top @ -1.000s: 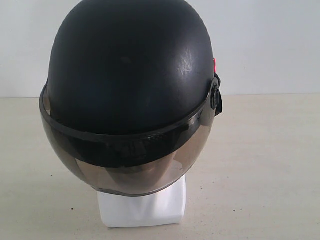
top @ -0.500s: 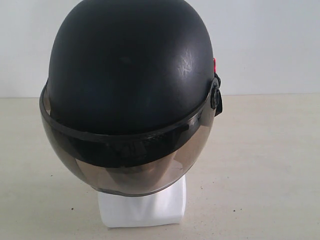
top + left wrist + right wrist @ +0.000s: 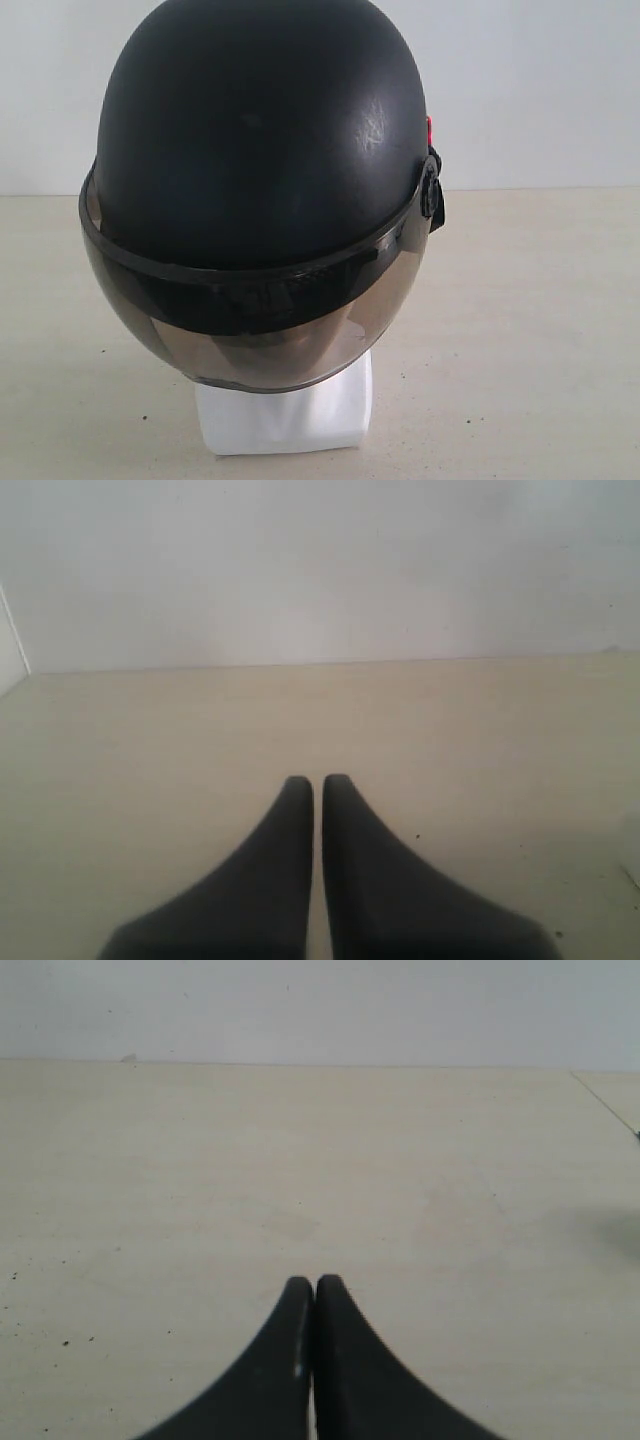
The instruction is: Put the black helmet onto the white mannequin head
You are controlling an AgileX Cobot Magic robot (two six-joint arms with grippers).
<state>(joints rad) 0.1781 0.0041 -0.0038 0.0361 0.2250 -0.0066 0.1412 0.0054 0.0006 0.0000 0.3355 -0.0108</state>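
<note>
The black helmet (image 3: 260,140) sits over the white mannequin head, filling the middle of the exterior view, its smoky visor (image 3: 255,320) lowered across the face. Of the white mannequin head only the squarish base (image 3: 285,415) shows below the visor, with a dim outline of the face behind the tint. No gripper appears in the exterior view. In the left wrist view my left gripper (image 3: 317,780) is shut with nothing held, over bare table. In the right wrist view my right gripper (image 3: 314,1282) is likewise shut and empty, above bare table.
The pale beige table (image 3: 540,330) spreads around the head, with a white wall (image 3: 540,90) behind it. A small white edge (image 3: 632,858) shows at the side of the left wrist view. Tiny dark specks dot the table (image 3: 40,1330).
</note>
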